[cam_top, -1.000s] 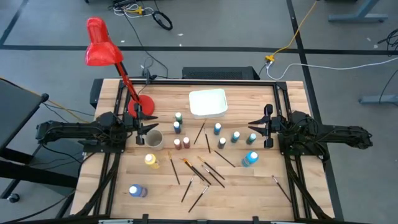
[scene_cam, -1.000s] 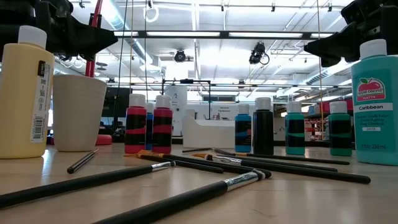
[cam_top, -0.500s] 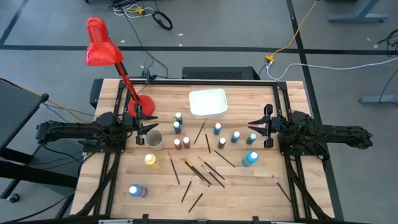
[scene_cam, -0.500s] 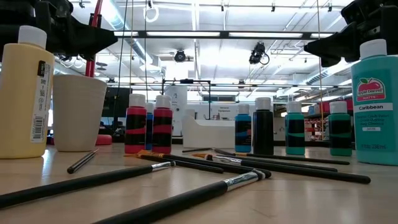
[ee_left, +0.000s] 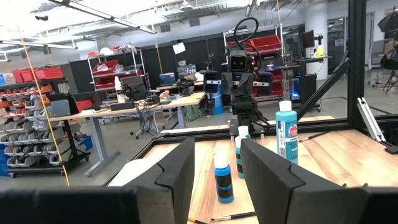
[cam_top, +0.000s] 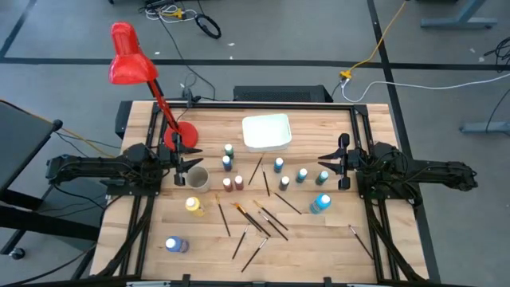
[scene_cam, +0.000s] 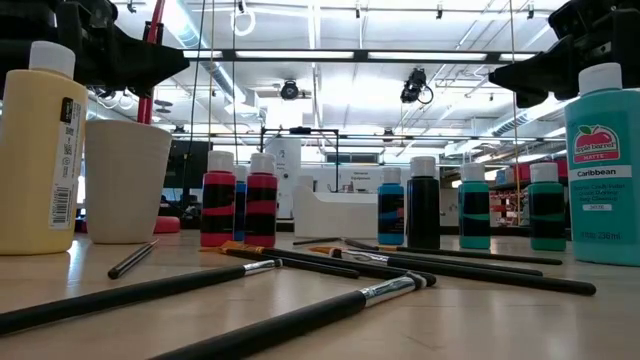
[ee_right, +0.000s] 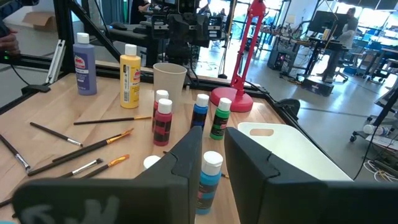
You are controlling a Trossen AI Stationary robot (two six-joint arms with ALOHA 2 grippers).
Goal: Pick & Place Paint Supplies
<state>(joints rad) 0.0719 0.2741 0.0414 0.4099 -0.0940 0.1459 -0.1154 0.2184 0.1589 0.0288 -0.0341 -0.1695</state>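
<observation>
Left end effector [cam_top: 182,162] hangs at the surface's [cam_top: 319,239] left edge beside the beige cup [cam_top: 198,179], the right end effector [cam_top: 338,163] at the right edge; paint bottles [cam_top: 227,163] and paintbrushes [cam_top: 263,223] lie between them, near the white tray [cam_top: 266,131]. From table height, a yellow bottle [scene_cam: 38,150] stands beside the cup, brushes in front. Each wrist view shows its fingers spread, empty, a blue bottle [ee_left: 223,178] beyond the gap.

Left arm extended inward from frame left, left gripper [cam_top: 182,163] at mid-left, fingers [ee_left: 177,171] parted, empty. Right arm extended from frame right, right gripper [cam_top: 341,162] at mid-right, fingers [ee_right: 186,157] slightly parted, empty.
</observation>
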